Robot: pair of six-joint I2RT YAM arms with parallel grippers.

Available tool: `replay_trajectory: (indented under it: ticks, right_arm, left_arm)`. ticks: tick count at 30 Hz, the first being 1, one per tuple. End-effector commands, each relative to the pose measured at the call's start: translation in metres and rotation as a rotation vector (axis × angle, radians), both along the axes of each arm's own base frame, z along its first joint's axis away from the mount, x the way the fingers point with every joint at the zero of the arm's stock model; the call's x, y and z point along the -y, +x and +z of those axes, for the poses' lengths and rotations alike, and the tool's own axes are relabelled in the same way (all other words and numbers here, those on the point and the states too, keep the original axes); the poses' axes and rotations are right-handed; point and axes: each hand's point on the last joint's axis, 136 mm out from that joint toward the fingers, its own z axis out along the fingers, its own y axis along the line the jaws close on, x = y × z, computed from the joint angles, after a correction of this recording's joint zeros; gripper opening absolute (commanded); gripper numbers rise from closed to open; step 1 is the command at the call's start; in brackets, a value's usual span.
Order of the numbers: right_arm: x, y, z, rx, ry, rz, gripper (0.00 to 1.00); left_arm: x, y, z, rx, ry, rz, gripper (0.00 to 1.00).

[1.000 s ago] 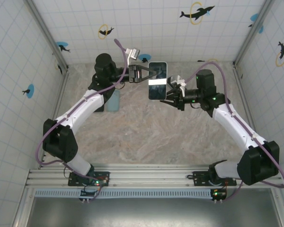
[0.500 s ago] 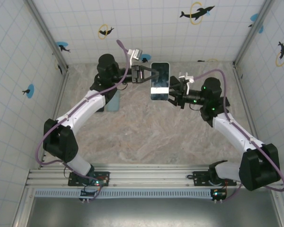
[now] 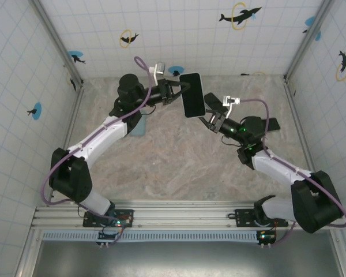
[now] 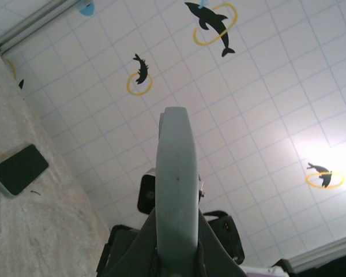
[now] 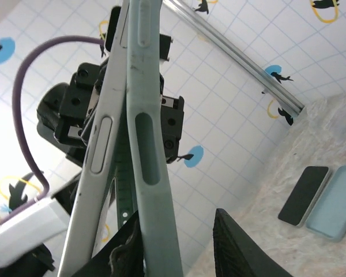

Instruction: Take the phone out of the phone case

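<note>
Our left end effector clamps the phone case aloft, phone partly peeled from it; the right end effector, narrowly parted, sits at its edge. Prying harder, we could drop the phone.

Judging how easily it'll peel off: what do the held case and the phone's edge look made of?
Phone case: probably soft silicone or rubber; matte pale green, moulded button shapes. Phone edge: likely satin metal or hard plastic; smooth silvery grey, straight.
</note>
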Motion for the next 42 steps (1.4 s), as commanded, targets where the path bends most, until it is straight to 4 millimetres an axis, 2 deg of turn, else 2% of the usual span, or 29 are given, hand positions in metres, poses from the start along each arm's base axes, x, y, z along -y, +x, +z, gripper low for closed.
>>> replay_trajectory:
  ticks: [1,7,12,17,31,34,42]
  right_arm:
    - [0.011,-0.014,0.043,0.037,0.2,-0.037,0.3]
    - [0.011,-0.01,0.04,-0.029,0.262,-0.098,0.27]
    - [0.011,-0.005,0.037,-0.073,0.294,-0.127,0.16]
    - [0.009,-0.005,0.04,-0.077,0.308,-0.125,0.06]
    - [0.023,0.005,0.029,-0.123,0.362,-0.21,0.03]
    - [0.024,0.014,0.023,-0.152,0.345,-0.251,0.02]
    - [0.024,0.023,0.03,-0.125,0.384,-0.264,0.02]
  left_arm:
    - [-0.005,0.01,0.007,-0.025,-0.058,0.085,0.0]
    - [-0.005,0.009,-0.005,-0.085,-0.075,0.078,0.0]
    - [-0.004,0.011,-0.013,-0.11,-0.058,0.078,0.03]
    - [-0.002,0.012,-0.018,-0.115,-0.05,0.073,0.27]
    - [-0.011,0.019,-0.026,-0.14,-0.014,0.13,0.67]
    - [-0.015,0.019,-0.03,-0.145,-0.003,0.157,0.68]
    - [-0.02,0.005,-0.044,-0.206,0.019,0.188,0.69]
